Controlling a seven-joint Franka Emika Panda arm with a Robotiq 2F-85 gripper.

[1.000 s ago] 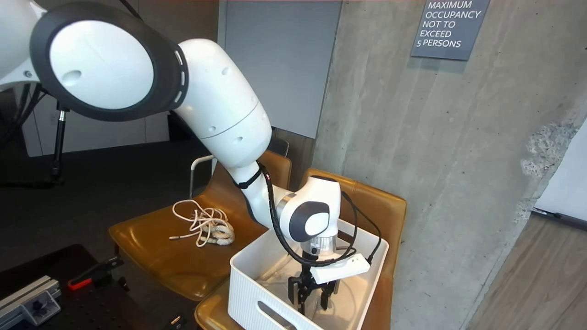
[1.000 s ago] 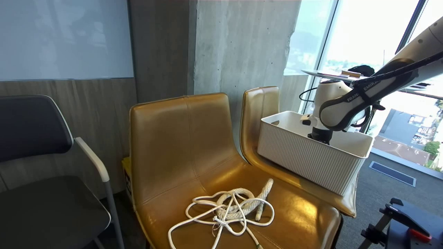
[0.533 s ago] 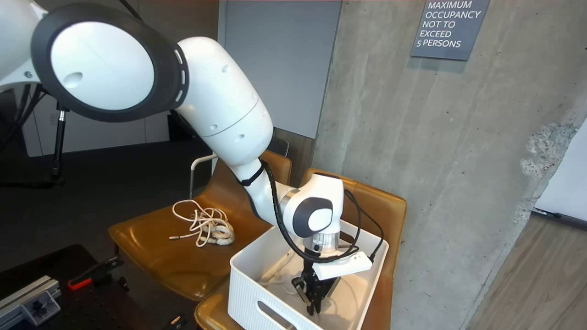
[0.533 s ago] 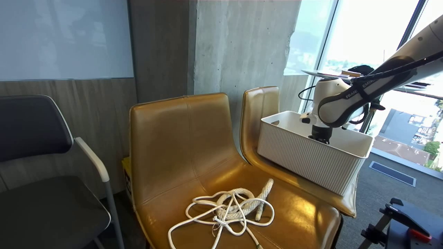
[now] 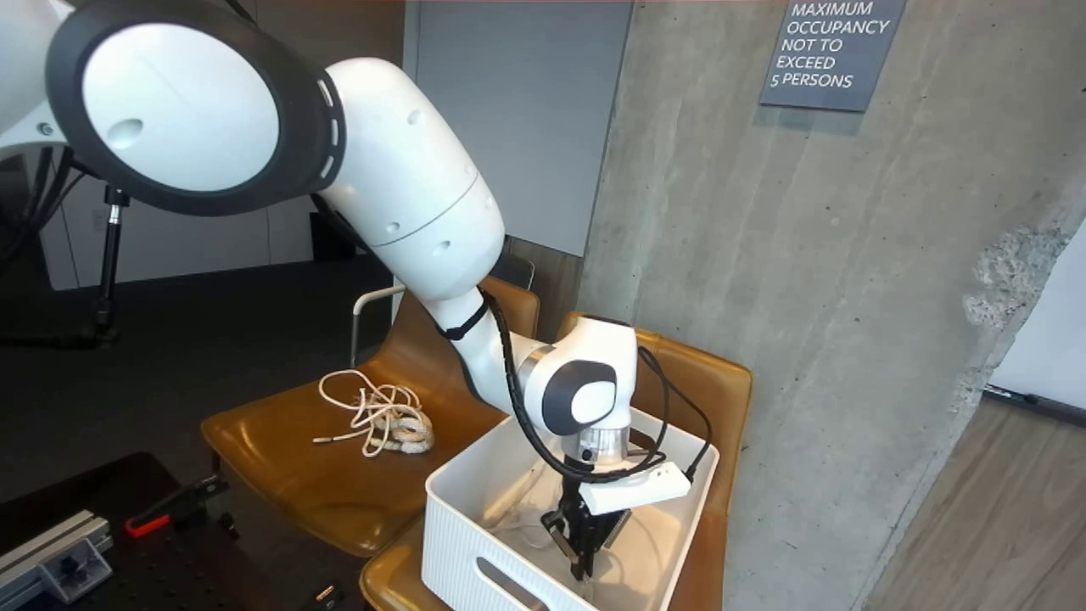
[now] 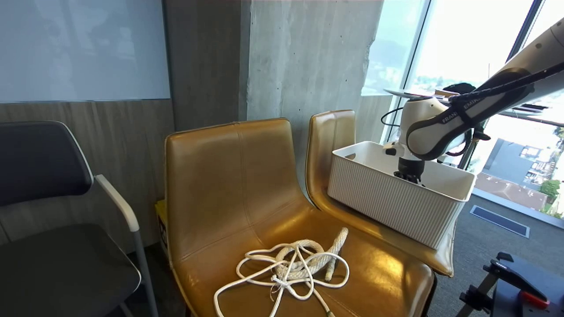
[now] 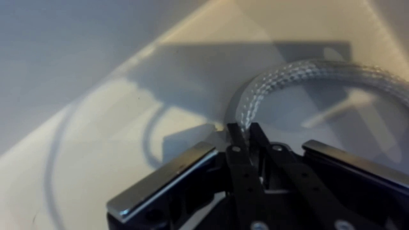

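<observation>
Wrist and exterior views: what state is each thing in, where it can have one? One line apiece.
Jaws: closed on the braided cord
Braided cord: curved, gripped inside the white box
White box: upright, open-topped
Robot arm: bent, angled down into the white box
Rope bundle: loosely looped, thick and thin strands mixed
Tan chairs: upright, bearing white box and rope bundle
Dark chair: upright, partly out of view
</observation>
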